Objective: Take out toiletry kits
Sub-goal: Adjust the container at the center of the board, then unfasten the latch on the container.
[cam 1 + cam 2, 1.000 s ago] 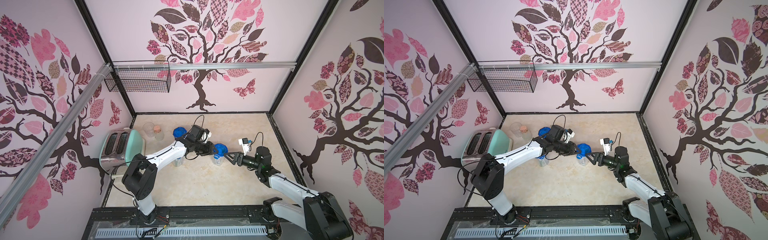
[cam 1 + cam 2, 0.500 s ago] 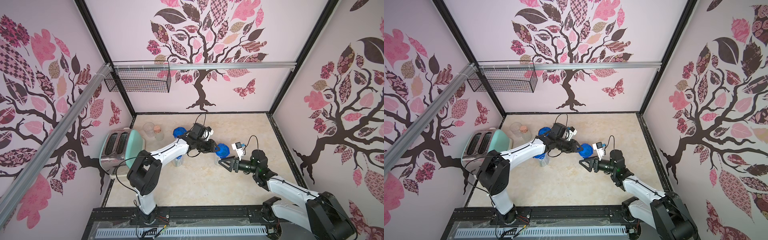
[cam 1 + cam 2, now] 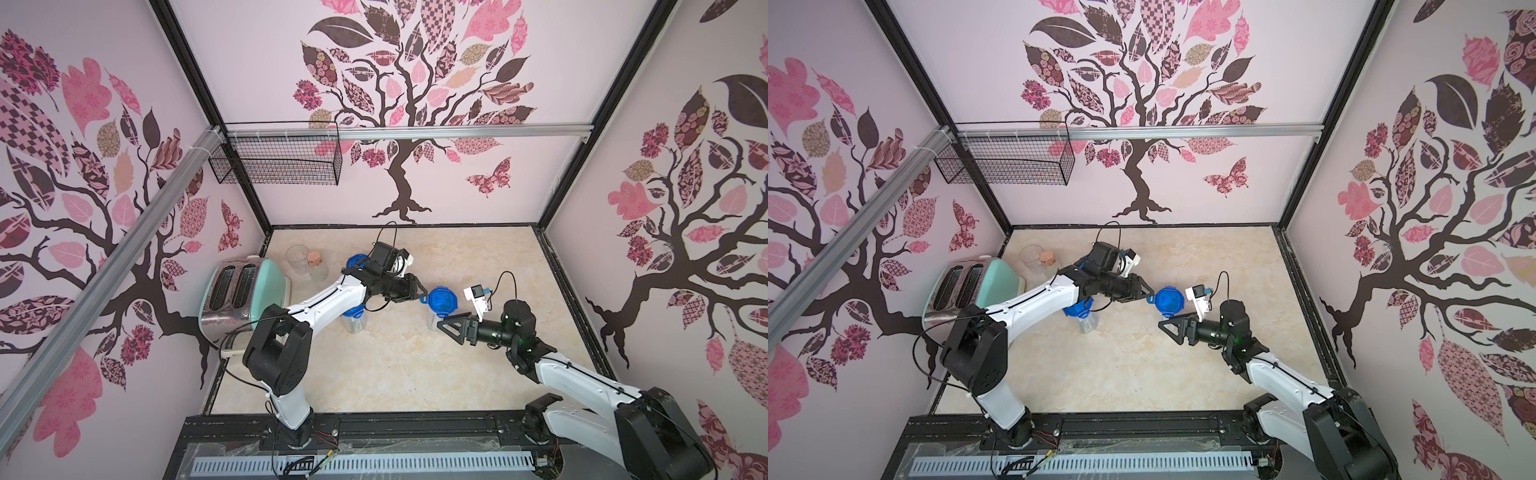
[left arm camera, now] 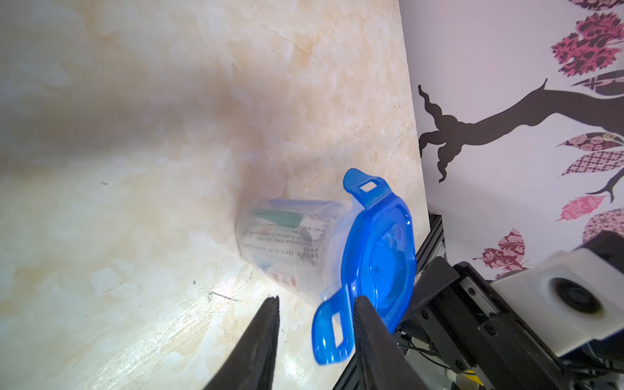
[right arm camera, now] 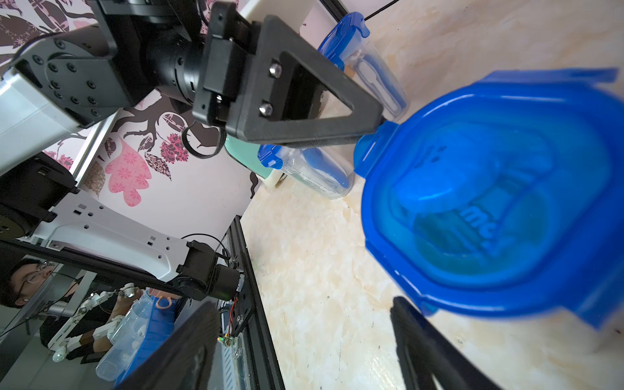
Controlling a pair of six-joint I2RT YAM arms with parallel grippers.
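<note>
The left pincer (image 4: 317, 299), jaws apart, straddles a blue lid clip (image 4: 332, 334) on the canister (image 4: 287, 243) holding a toiletry kit (image 4: 283, 233). The right pincer (image 5: 302, 304) hovers beside it with its jaws apart. The next move is probably to grip that clip and lift the lid.

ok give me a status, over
left gripper open, astride a clip of the blue lid. right gripper open, beside the clear plastic canister. toiletry kit inside, lid on.

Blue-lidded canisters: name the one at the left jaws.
The canister nearest the right arm: one lid clip sits between the left jaws. A second canister stands under the left arm, a third behind it.
</note>
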